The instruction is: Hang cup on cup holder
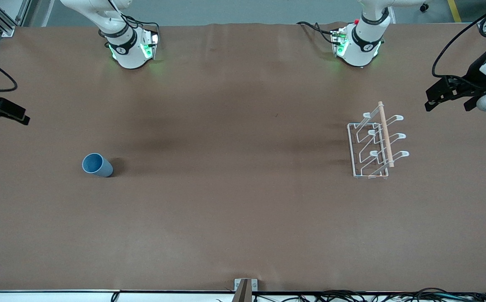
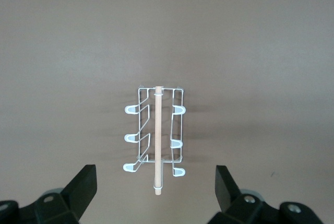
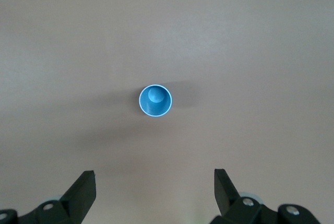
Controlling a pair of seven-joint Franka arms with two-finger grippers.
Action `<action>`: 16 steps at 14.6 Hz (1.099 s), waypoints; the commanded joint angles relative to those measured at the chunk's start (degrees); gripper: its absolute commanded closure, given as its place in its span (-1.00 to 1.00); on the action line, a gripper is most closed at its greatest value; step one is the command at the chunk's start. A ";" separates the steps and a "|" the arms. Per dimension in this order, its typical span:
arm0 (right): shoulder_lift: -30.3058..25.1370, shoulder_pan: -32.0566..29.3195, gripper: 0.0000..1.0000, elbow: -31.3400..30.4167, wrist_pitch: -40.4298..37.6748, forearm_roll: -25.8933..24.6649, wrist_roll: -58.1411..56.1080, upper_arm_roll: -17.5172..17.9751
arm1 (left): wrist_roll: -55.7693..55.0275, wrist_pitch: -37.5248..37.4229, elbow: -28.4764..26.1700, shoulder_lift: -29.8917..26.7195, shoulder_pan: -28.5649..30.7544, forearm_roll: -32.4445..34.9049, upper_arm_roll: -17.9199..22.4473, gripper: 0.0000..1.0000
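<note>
**Cup and rack apart, left arm waiting**

Cup (image 1: 97,165) stands upright on desk (image 1: 234,201) twd right arm's end. Cup holder (image 1: 376,142) sits twd left arm's end, well apart. Left gripper (image 1: 436,97) & right gripper (image 1: 10,114) hang over desk's ends, both wide open, holding nothing.

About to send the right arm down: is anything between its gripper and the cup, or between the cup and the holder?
Nothing visible. The open right gripper has only bare table before the upright cup, and bare table runs to the cup holder.
</note>
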 commanded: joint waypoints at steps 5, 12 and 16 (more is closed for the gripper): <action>-0.71 -0.11 -1.00 -19.45 19.62 -0.28 -1.27 0.16 | -0.77 -0.46 0.00 -0.39 -0.27 0.19 0.37 -1.00; 7.45 -1.86 -1.00 -32.66 45.15 -0.72 -8.82 -0.02 | -0.68 -0.46 0.00 -0.39 -0.18 0.19 0.37 -1.00; 12.91 -3.01 -1.00 -32.57 49.18 -0.90 -11.12 -0.10 | -0.68 -0.46 0.00 -0.39 -0.09 0.19 0.37 -1.00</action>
